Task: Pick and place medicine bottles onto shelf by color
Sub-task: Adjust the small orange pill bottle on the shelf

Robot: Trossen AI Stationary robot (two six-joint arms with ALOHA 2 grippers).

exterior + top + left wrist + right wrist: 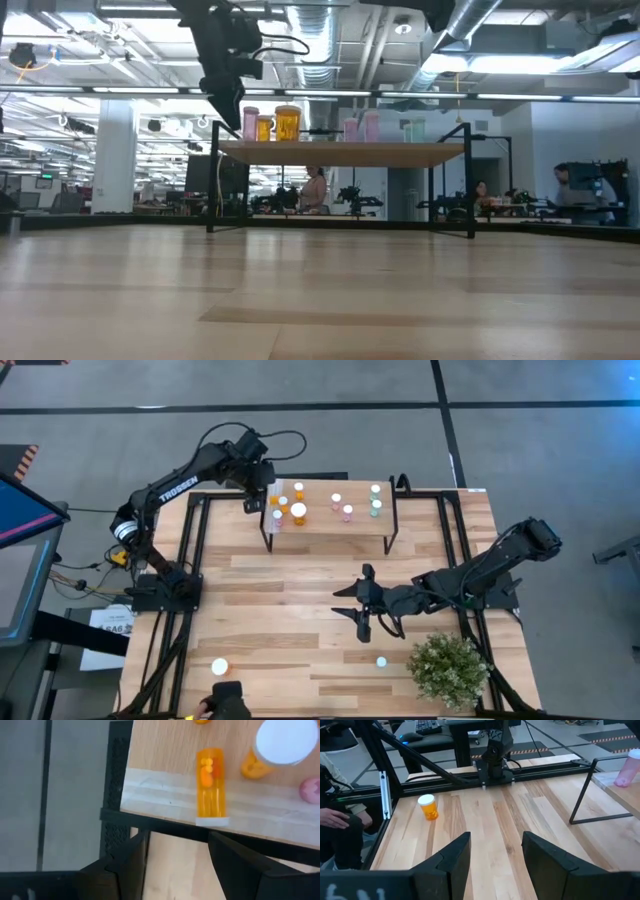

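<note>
Bottles mostly sorted on the shelf [330, 525] already, grouped by colour along it: orange cluster at the left end, incl. the big orange bottle [298, 512]; pink pair [342, 507] around the middle; teal pair [376, 500] at the right end. One pink bottle [277, 517] sits in among the orange ones, so that end may not be clean; hard to tell from above. Left gripper [254, 498] hovers at the shelf's left end, fingers spread and holding nothing. Its wrist view shows a small orange bottle [210, 782] lying on its side on the pale strip at that edge, near the lip, with a small upright orange one just beyond it. I'd say that one was just dropped off and tipped; it could roll off the edge and probably wants standing up. Still off the shelf: an orange bottle [220, 667] on the table well in front of the shelf's left end, close to a person's hand [205, 708] at the table's front edge, and a teal bottle [381, 661] on the table well in front of the shelf's right end, just beside the plant [448, 668]. Right gripper [362, 615] hangs over the table between shelf and plant, fingers apart, empty, near that teal bottle. Judgement: roughly four fifths done, two bottles left plus the tipped one to check.
</note>
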